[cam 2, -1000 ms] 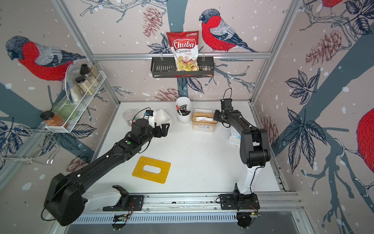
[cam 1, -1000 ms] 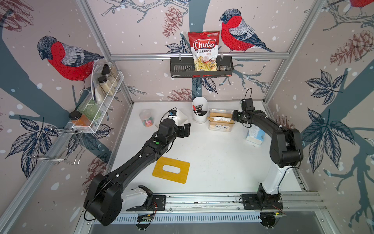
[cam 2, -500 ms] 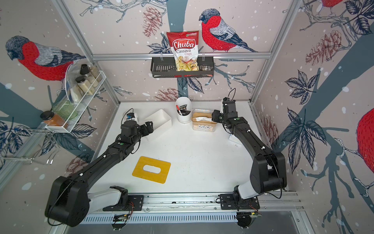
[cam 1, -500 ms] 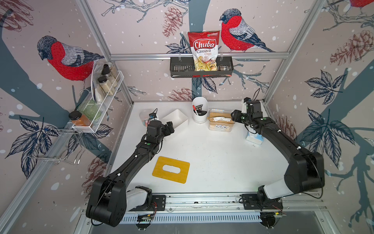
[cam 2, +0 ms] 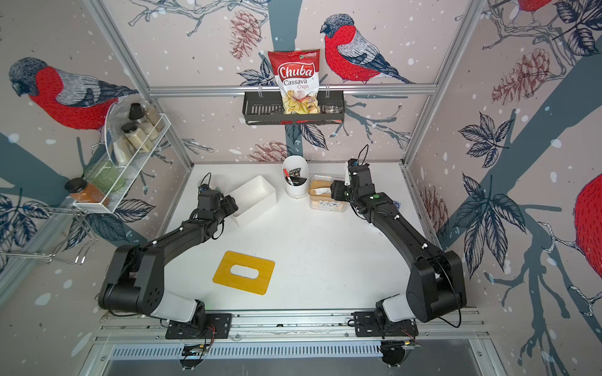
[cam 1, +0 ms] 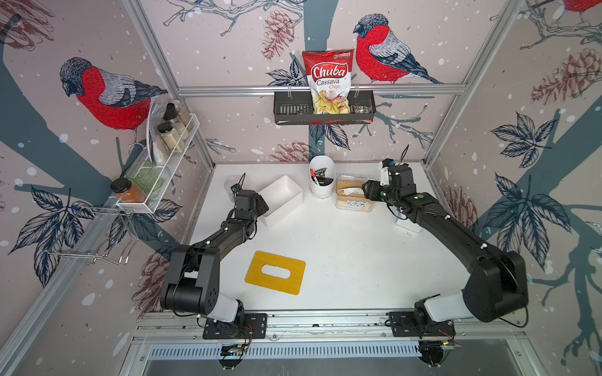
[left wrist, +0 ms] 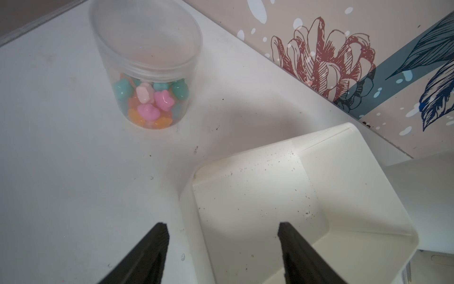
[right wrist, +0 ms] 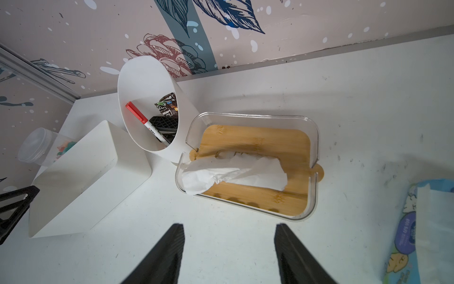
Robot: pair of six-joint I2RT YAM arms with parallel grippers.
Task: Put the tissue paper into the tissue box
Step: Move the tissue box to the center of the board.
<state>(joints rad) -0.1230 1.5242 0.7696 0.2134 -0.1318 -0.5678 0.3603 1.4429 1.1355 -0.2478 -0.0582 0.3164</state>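
shifted left of the pen cup (cam 1: 321, 192), the left gripper (left wrist: 222, 223) is set, jaws parted, astride the white tissue box (cam 1: 281, 211) wall, likely for dragging. the right gripper (right wrist: 229, 225) is held wide, empty; packed tissue paper (right wrist: 427, 233) is left right of the cup.

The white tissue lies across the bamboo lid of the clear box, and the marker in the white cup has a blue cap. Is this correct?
Not quite: the cap of the marker is red, not blue, as the right wrist view shows. The tissue does lie across the bamboo lid of the clear box, and the marker is in the white cup.
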